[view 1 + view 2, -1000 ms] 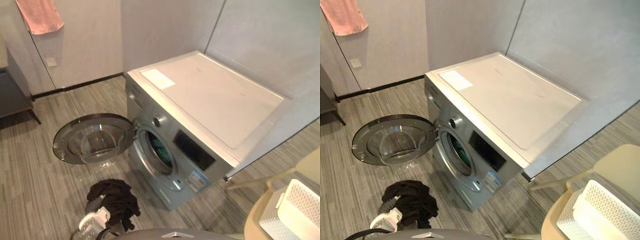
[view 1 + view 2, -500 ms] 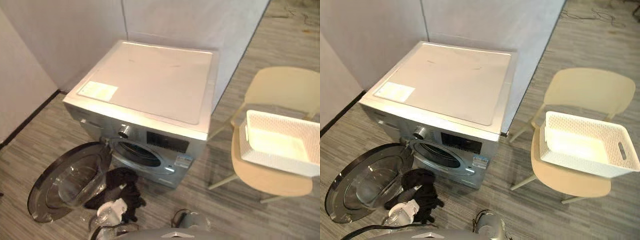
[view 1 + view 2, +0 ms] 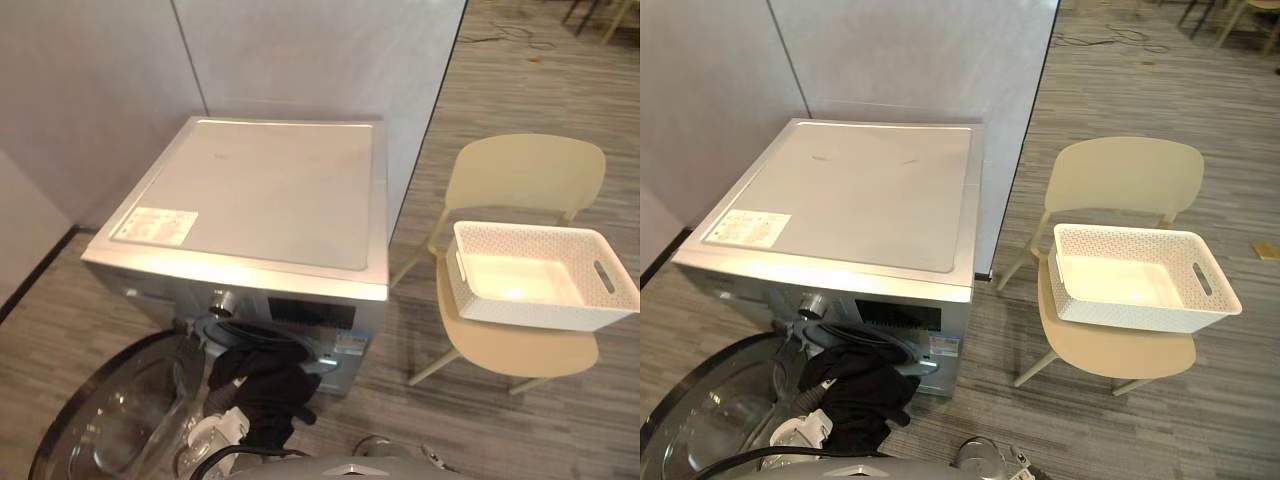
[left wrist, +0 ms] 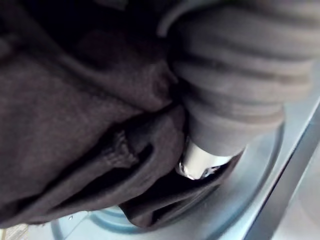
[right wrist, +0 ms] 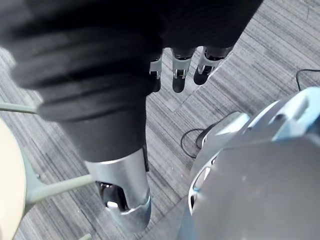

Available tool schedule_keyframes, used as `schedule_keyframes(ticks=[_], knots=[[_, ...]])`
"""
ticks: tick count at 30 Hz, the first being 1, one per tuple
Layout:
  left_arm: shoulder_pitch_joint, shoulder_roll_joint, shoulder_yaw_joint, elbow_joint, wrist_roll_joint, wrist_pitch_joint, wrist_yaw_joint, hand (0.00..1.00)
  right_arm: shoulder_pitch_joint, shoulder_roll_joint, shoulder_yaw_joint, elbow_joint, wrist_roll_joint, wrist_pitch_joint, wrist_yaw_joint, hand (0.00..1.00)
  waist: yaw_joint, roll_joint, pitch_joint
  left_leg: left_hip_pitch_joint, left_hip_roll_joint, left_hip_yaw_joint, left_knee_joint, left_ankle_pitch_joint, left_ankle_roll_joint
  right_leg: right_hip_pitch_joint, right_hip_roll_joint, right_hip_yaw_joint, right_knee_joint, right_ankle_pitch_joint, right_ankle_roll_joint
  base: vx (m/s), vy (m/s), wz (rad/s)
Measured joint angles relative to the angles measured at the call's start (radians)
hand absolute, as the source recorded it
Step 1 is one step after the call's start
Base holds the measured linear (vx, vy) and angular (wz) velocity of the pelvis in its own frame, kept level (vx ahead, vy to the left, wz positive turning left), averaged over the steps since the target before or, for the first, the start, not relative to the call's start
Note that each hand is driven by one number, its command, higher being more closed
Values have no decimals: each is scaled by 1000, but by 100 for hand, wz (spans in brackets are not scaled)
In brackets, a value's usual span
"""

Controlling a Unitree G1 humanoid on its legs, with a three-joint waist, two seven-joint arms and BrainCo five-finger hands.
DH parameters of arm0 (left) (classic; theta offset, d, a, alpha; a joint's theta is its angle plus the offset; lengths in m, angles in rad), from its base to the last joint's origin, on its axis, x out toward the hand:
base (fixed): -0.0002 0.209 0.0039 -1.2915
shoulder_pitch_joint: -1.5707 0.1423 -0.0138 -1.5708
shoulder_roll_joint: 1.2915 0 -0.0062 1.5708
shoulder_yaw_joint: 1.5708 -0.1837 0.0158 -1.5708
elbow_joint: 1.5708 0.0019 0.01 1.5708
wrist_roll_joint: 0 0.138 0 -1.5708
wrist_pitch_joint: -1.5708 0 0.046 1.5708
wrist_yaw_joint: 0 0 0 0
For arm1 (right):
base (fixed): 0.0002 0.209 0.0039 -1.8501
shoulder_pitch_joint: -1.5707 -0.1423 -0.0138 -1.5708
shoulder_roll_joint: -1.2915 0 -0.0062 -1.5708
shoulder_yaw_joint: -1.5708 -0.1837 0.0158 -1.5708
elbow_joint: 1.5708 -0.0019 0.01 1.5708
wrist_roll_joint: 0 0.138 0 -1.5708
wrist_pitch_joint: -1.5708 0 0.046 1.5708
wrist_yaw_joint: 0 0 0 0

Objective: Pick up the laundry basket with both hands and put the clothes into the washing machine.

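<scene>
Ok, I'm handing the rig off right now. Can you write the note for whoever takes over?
Left hand: buried in the black clothes, grip not readable. The clothes hang right in front of the drum opening of the washing machine, with the door swung open.
Right hand: open, holding nothing, over the floor.
Laundry basket: empty, on the beige chair to the right of the machine.
Done: clothes out of the basket and at the opening.
Left: push the clothes into the drum and let go.
</scene>
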Motion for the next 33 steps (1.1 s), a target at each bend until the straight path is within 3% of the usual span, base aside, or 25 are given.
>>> schedule_keyframes(ticks=[1,2,3,4,6,7,10,12,14,15,17,20,22,27,33], knots=[[3,0,-1,3,0,1,3,100,-2,-7,1,3,-18,1,0,0,-1,10,-5,35,-30,-47,-101,53,-17,-4,-3,28,2,6,32,253,352,-77],[4,-4,2,14,0,3,10,100,-10,-18,5,17,-21,0,1,0,-5,28,-19,66,-40,-45,-148,50,-80,-2,-5,45,-6,9,64,216,340,-50],[4,-3,6,18,1,3,14,100,-18,-23,5,28,-20,0,1,0,-13,28,-25,76,-53,-38,-154,26,-108,4,-13,54,-15,13,75,243,394,-31],[-7,15,12,19,1,2,16,100,-25,-5,7,37,-21,1,2,0,-20,-14,-31,76,-87,-14,-154,5,-91,6,-50,66,-45,35,94,245,422,-21],[-20,51,5,18,2,2,15,100,-33,17,7,44,-22,1,9,0,-15,-35,-25,63,-120,4,-123,-10,-66,21,-78,66,-98,94,97,180,350,-26],[-27,71,-7,18,3,2,13,100,-33,18,6,54,-19,0,26,0,-16,-37,-23,60,-129,25,-92,-32,-51,28,-88,77,-121,151,109,84,204,-21],[-44,79,-22,-3,15,-3,12,100,-58,4,13,66,-19,-5,40,0,-21,-30,23,35,-134,48,-13,-63,-36,-7,-107,108,-74,186,126,-9,171,-27],[-72,75,-52,-41,14,-5,10,100,-93,-17,40,52,-19,-8,40,0,-23,-20,77,-33,-116,49,69,-95,-35,-86,-107,112,9,176,135,-143,103,-21],[-117,55,-77,-103,5,-14,12,100,-130,-34,71,-13,-16,-20,39,0,-17,-1,159,-181,-82,51,194,-161,-37,-252,-107,118,168,120,143,-238,50,-19],[-128,51,-79,-111,0,-15,13,100,-138,-37,80,-29,-15,-23,39,0,-15,-3,179,-213,-73,50,222,-178,-38,-289,-107,120,205,98,142,-238,15,-20],[-176,41,-83,-112,-11,-16,20,100,-169,-36,112,-80,-11,-24,33,0,-5,-31,241,-328,-56,36,347,-219,-39,-407,-119,130,338,-15,145,-227,-49,-12],[-253,18,-78,-112,-25,-17,41,100,-190,-33,115,-140,39,-45,15,0,-9,-38,287,-469,-52,-8,474,-251,-37,-535,-133,134,487,-86,141,-195,-65,18],[-340,6,-66,-112,-66,-31,90,100,-226,-35,116,-183,114,-78,-23,0,-2,-42,308,-639,-41,-47,580,-272,-42,-698,-138,139,615,-127,137,-192,-54,9],[-539,25,72,-118,-129,-79,195,100,-266,-39,116,-268,190,-121,-81,0,0,-60,358,-843,-21,-75,697,-268,-46,-913,-124,171,753,-143,120,-109,-52,-14],[-809,150,165,-150,-191,-139,294,100,-275,-33,150,-403,268,-172,-92,0,-16,-66,373,-1038,15,-93,780,-267,-47,-1114,-90,194,822,-130,107,-46,-32,-23]])
